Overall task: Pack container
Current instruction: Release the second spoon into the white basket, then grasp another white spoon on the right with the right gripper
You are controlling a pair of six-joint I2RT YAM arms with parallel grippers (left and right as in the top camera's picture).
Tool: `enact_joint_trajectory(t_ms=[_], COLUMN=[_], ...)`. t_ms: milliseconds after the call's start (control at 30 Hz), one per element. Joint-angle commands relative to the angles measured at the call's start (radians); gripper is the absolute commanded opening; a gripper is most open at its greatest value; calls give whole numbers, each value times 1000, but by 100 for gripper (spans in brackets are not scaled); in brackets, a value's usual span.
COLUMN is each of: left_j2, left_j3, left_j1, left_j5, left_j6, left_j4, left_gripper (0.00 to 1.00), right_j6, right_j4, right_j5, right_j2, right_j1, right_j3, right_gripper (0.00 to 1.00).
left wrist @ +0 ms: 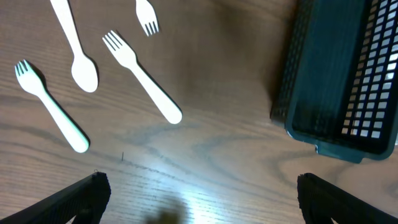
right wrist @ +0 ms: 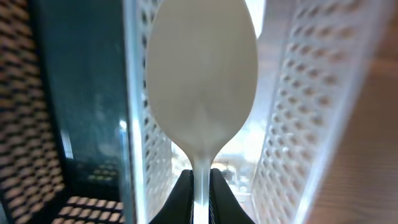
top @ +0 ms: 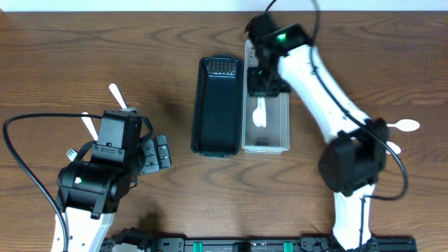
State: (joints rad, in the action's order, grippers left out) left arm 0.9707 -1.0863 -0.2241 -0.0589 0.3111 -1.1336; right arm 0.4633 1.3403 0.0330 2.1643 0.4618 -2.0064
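My right gripper (right wrist: 200,186) is shut on the handle of a white plastic spoon (right wrist: 202,81) and holds it over the white perforated basket (top: 280,133); the spoon (top: 259,112) hangs inside that basket in the overhead view. A dark green basket (top: 217,105) stands just left of the white one. My left gripper (left wrist: 199,199) is open and empty above bare table, its body (top: 150,152) left of the green basket (left wrist: 348,81). Two white forks (left wrist: 140,74) (left wrist: 50,106), a spoon (left wrist: 78,46) and another fork tip (left wrist: 146,15) lie on the table ahead of it.
A white spoon (top: 404,125) lies on the table at the far right, by the right arm's elbow. Cutlery handles (top: 117,96) poke out from behind the left arm. Black cables loop at the left edge.
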Motion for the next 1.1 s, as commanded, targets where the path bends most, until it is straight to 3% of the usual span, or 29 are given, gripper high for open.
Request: enact_joint_trajectory(t_ms=[0,67,100,133,200,467,633,667,700,733,1067], left_j2=[2,2,2,2,2,2,2,2,2,2,2], left_j3=[-13,-13,-13,-13,-13,-13,-13,-13,-13,-13,-13], left_j1=[6,6,6,6,6,6,6,6,6,6,6], left_j5=[-1,-1,-1,-1,-1,-2,-2,-2,-1,-1,-1], left_j6=[1,1,1,1,1,-3,-2,-2,-2,-2,-2], left_j4=[-12,-17,-18,-18,-18,-18,-18,-18,-18,-18,-18], left_gripper=[98,98,98,98,98,98,98,98,98,98,98], right_j6=[15,14,14,14,6,20,224,283,344,385,592], right_j4=[-2,-2,-6,-10,-19,-8,0,11,24,33,82], right_j5=[-5,-6,-6,-6,-6,-31,-132,-148,-154,-157,-157], right_j2=[62,84,90,90,82,-84,-299,-341,-383,-406,-372], right_j1=[6,6,5,3,1,-76,-225,-271,-328,-375,-779], right_j3=[18,19,18,18,16,-48,-60,-60,-60,-60,30], right_gripper=[6,8,16,31,43,42,47,61,86,99,99])
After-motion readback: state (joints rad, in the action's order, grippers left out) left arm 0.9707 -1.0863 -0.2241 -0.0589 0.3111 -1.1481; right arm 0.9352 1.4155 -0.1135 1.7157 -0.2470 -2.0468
